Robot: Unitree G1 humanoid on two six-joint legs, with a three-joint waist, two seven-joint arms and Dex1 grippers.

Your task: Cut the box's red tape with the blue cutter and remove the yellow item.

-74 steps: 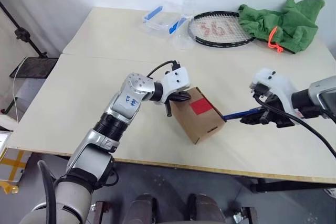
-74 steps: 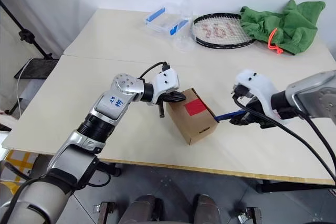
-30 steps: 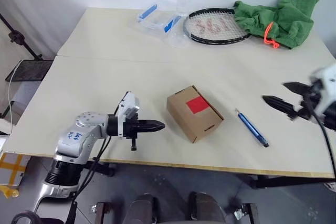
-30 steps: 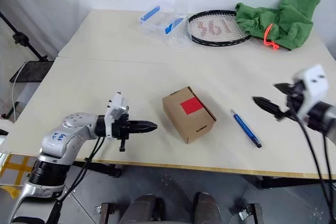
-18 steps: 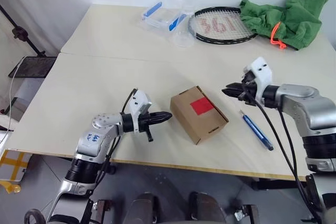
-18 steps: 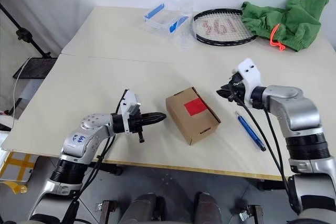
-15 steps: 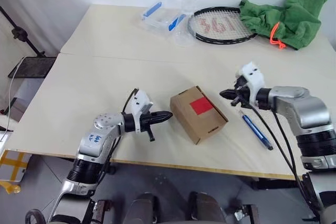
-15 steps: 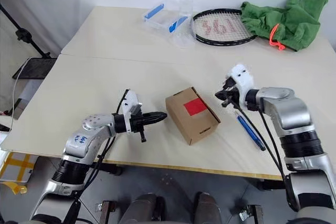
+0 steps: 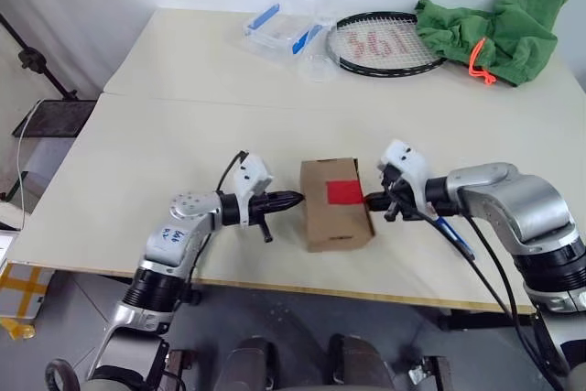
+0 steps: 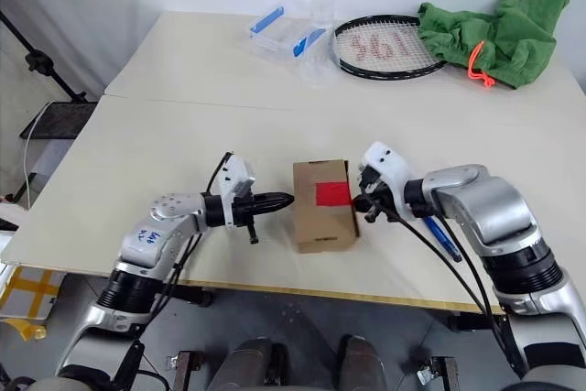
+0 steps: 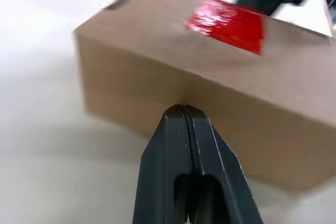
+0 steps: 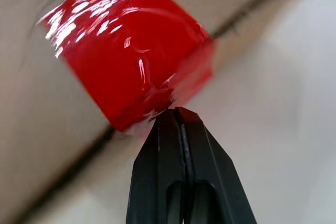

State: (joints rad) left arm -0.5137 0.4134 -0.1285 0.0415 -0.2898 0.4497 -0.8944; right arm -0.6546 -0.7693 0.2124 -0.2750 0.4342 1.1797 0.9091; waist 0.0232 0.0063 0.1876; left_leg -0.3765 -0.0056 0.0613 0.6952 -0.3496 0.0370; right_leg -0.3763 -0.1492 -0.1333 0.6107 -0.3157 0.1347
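The box (image 9: 335, 202) stood near the front edge of the table (image 9: 165, 135), closed, its long sides facing left and right. The red tape (image 9: 344, 192) lay on the box's top toward its right edge and wrapped over that edge.

The left gripper (image 9: 291, 199) lay level just left of the box, its two fingers pressed together and holding nothing. In the left wrist view the closed tip (image 11: 181, 110) met the middle of the box's left side wall; contact looked likely but could not be confirmed.

The right gripper (image 9: 372, 200) was at the box's right side, fingers likewise closed and empty. In the right wrist view its tip (image 12: 176, 112) sat at the lower edge of the tape, where the tape folded down over the box's edge. The box thus stood between the two closed grippers.

The cutter (image 9: 452, 233) lay flat on the table right of the box, partly hidden under the right arm and free of both grippers.

Well beyond the box, at the table's far edge, lay a clear container (image 9: 280, 27) with blue clips, a clear cup (image 9: 317, 60) just right of it, a racket (image 9: 386, 42) farther right, and a green cloth (image 9: 494, 27) with an orange cord at the far right.
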